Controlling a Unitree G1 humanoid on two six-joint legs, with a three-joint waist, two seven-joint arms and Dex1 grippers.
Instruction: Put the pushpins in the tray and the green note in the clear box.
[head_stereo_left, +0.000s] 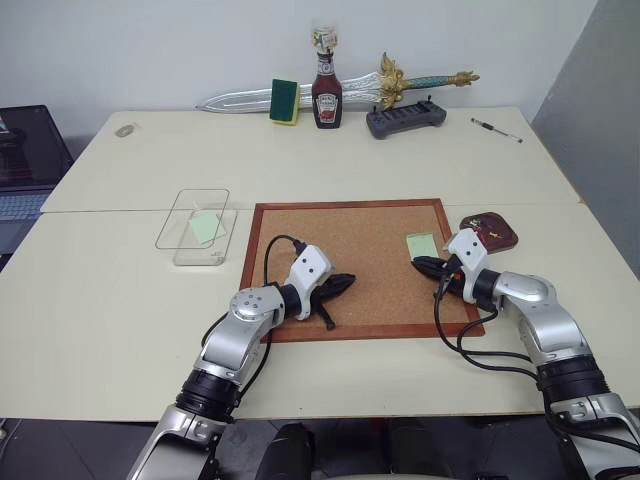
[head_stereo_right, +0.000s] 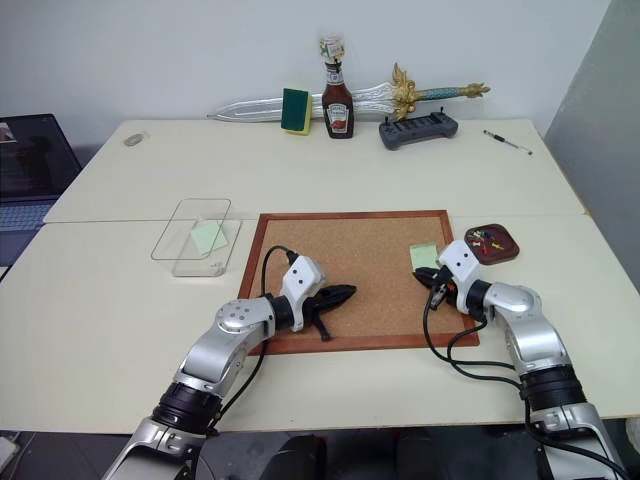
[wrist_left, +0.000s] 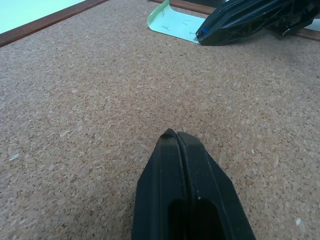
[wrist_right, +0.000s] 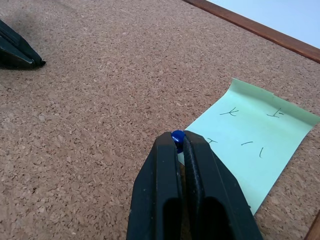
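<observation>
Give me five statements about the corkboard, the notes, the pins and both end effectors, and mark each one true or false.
1. The right end effector is shut on the blue pushpin. True.
2. The left end effector holds a green note. False: it is shut on nothing, over bare corkboard.
3. A green note lies in the clear box. True.
4. The tray sits on the corkboard. False: it sits on the table, beside the board's right edge.
5. The green note on the corkboard is blank. False: it has handwritten marks.
</observation>
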